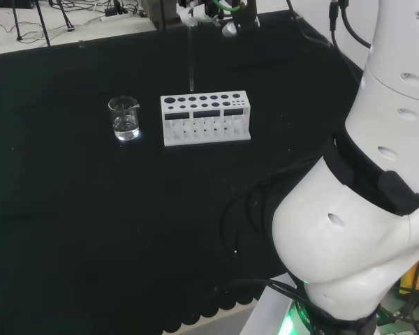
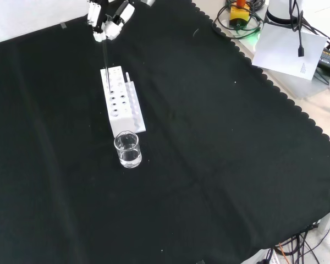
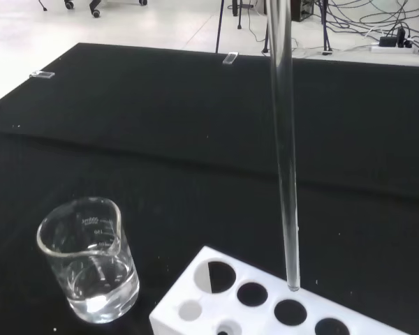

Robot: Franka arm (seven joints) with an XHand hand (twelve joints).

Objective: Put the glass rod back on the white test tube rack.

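1. in the front view the hand (image 2: 106, 19) comes in at about 11 o'clock of the cloth, its black and white fingers (image 2: 99, 27) curled together and pinching the top of the glass rod (image 2: 105, 58).
2. the glass rod hangs upright from that pinch, its lower tip over the middle part of the white test tube rack (image 2: 121, 102).
3. in the wrist view the rod's tip (image 3: 292, 283) sits just above the rack's top face (image 3: 258, 310), between the round holes; i cannot tell whether it touches the plastic or has entered a hole.
4. in the head view the rod (image 1: 191, 59) is a faint vertical line dropping from the hand (image 1: 195, 12) to the back edge of the rack (image 1: 206, 118), toward its left end.
5. a small glass beaker (image 1: 124, 118) stands at 9 o'clock of the rack in the head view, just beside it and apart; in the front view it (image 2: 127, 149) is at 6 o'clock of the rack.
6. the beaker (image 3: 89, 262) holds a shallow pool of clear liquid.
7. the black cloth (image 2: 220, 148) covers the bench under everything.
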